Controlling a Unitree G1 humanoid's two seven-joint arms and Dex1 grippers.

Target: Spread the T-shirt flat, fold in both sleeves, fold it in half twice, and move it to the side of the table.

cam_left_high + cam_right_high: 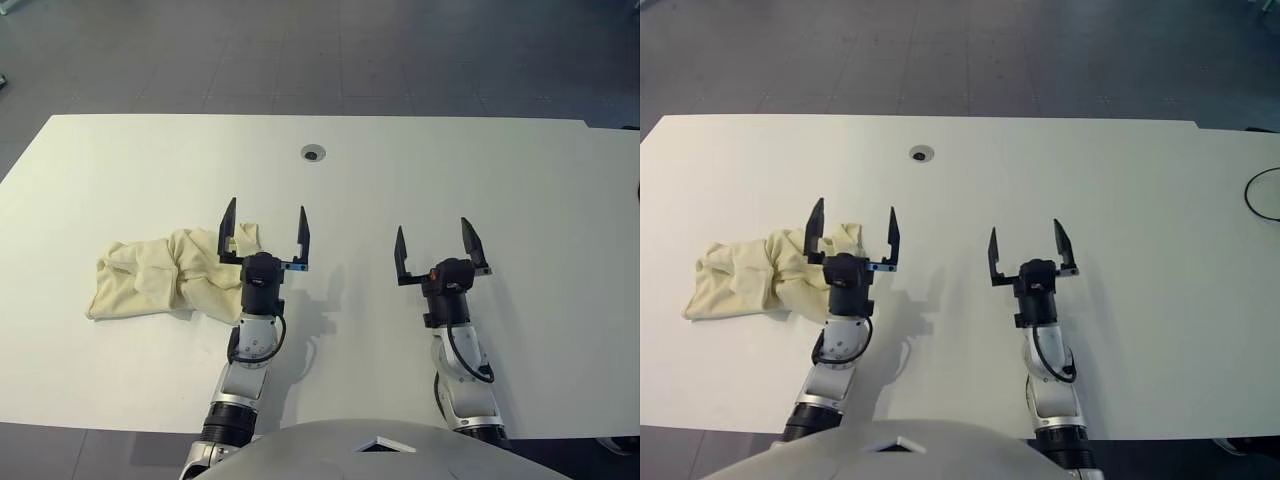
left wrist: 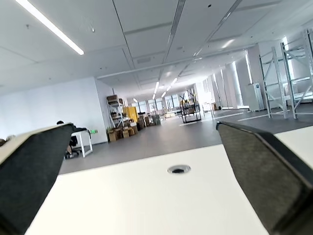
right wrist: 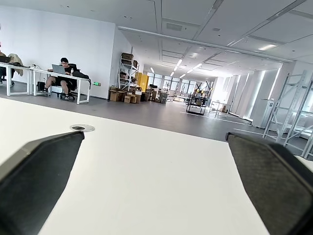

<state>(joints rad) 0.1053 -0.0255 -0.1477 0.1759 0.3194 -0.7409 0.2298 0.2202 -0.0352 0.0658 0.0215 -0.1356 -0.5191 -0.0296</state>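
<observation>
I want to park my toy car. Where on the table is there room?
The table is bare to the right of the right end effector, and across the far side around the round hole. It is crowded on the left, where the left end effector sits by the crumpled T-shirt.

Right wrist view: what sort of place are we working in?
Probably an open-plan office or lab floor, partly used for storage: a desk along the far wall, stacked cardboard boxes on the floor, and a storage shelf behind them.
</observation>
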